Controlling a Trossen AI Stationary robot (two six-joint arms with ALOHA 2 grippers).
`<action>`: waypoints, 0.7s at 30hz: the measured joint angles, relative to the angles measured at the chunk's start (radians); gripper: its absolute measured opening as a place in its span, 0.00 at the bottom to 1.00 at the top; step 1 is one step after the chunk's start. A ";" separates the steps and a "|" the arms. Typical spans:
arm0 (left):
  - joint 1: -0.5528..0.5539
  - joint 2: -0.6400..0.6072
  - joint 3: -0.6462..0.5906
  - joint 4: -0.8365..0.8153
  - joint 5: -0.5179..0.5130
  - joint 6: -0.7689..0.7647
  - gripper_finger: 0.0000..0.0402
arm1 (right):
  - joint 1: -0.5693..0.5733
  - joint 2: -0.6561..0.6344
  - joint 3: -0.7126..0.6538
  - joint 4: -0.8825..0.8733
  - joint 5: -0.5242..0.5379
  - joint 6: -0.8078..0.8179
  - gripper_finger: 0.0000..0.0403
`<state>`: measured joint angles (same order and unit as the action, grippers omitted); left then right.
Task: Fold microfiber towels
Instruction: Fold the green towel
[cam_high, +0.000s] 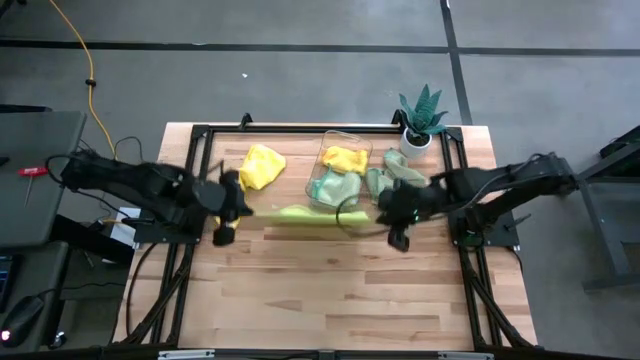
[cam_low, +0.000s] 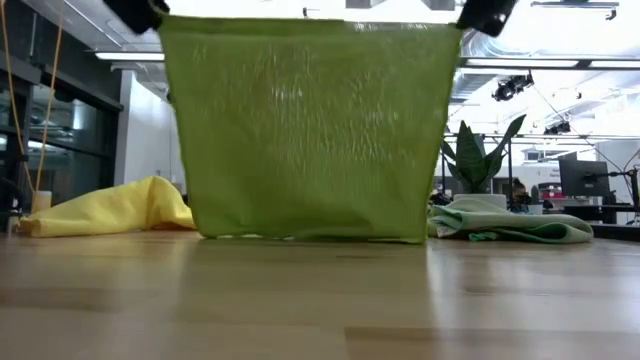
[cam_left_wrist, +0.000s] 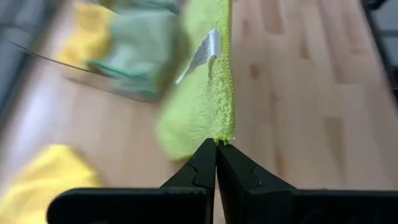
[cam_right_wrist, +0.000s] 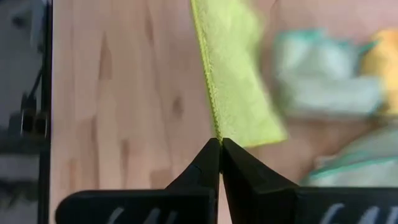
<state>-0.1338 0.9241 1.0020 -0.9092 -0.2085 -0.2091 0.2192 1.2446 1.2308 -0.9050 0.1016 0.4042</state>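
Note:
A lime green towel (cam_low: 305, 130) hangs stretched between my two grippers above the table's middle; from above it shows as a narrow strip (cam_high: 305, 214). My left gripper (cam_high: 235, 207) is shut on its left top corner, my right gripper (cam_high: 392, 214) on its right top corner. A yellow towel (cam_high: 261, 166) lies bunched at the far left. A mint towel (cam_high: 395, 176) lies crumpled beside the clear bin (cam_high: 344, 140), which holds a yellow and a mint towel. My left gripper pinches the towel's top corner (cam_left_wrist: 222, 134) between its two fingers, which point steeply down. The towel hangs below, its top edge taut, its bottom edge (cam_low: 305, 237) at the tabletop. My right gripper pinches the opposite top corner (cam_right_wrist: 217, 132) between its two fingers, pointing steeply down. The towel hangs flat below the hold.
A spiky potted plant (cam_high: 420, 118) stands at the far right corner. The bin and loose towels fill the far half; bare wooden tabletop (cam_high: 330, 290) lies on the near side.

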 joint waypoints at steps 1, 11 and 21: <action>-0.028 0.001 -0.034 0.039 0.013 -0.043 0.00 | 0.017 0.019 -0.009 0.001 -0.010 0.012 0.00; -0.297 0.070 -0.318 0.462 0.040 -0.475 0.00 | 0.195 0.241 -0.052 0.082 -0.082 0.163 0.00; -0.514 0.306 -0.399 0.633 0.032 -0.794 0.00 | 0.339 0.478 -0.052 0.336 -0.194 0.336 0.00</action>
<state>-0.6476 1.2300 0.6025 -0.2757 -0.1767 -1.0026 0.5578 1.7224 1.1790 -0.5695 -0.0927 0.7406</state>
